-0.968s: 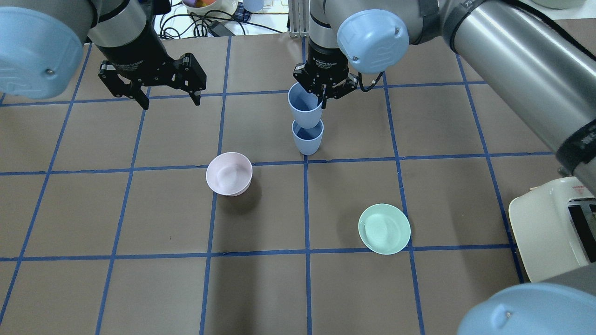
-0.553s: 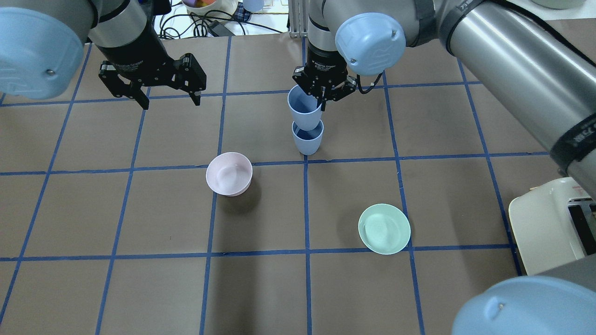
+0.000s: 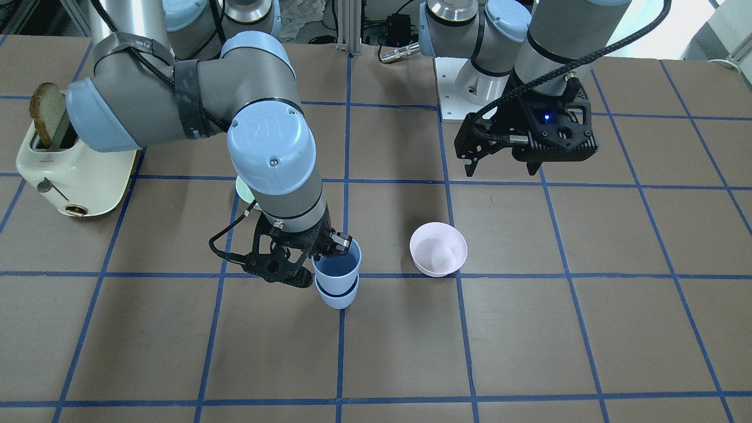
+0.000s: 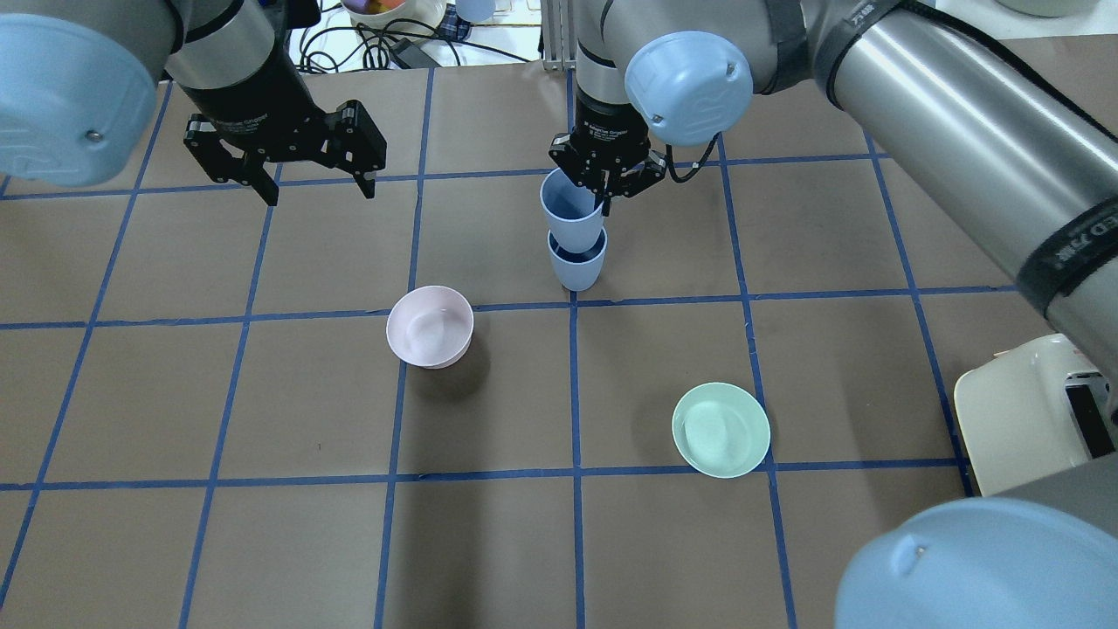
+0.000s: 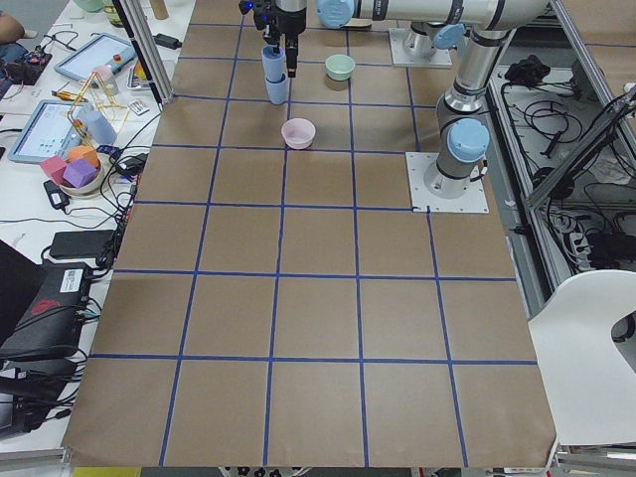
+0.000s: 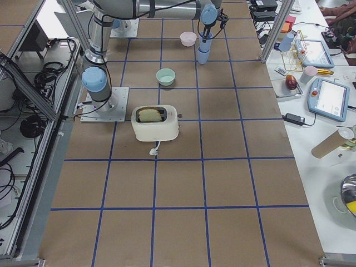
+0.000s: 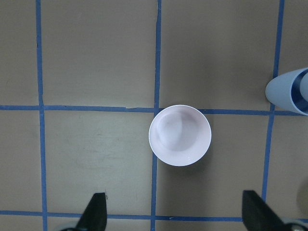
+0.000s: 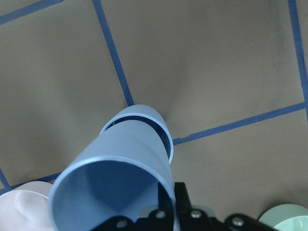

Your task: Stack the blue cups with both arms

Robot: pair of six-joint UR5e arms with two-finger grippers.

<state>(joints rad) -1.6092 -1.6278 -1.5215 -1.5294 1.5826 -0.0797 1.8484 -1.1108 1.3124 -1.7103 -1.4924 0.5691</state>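
Observation:
Two pale blue cups stand at the table's far middle. The lower blue cup stands upright on the table. The upper blue cup sits partly inside it, tilted a little. My right gripper is shut on the upper cup's rim; the front view shows this grip on the upper cup above the lower one. The right wrist view shows the held cup over the lower cup's rim. My left gripper is open and empty, hovering at the far left.
A pale pink bowl sits left of the middle, below my left gripper in the left wrist view. A mint-green bowl sits nearer, to the right. A cream toaster with bread stands at the right edge.
My right gripper has lowered the upper cup further into the lower cup. The left arm has not moved.

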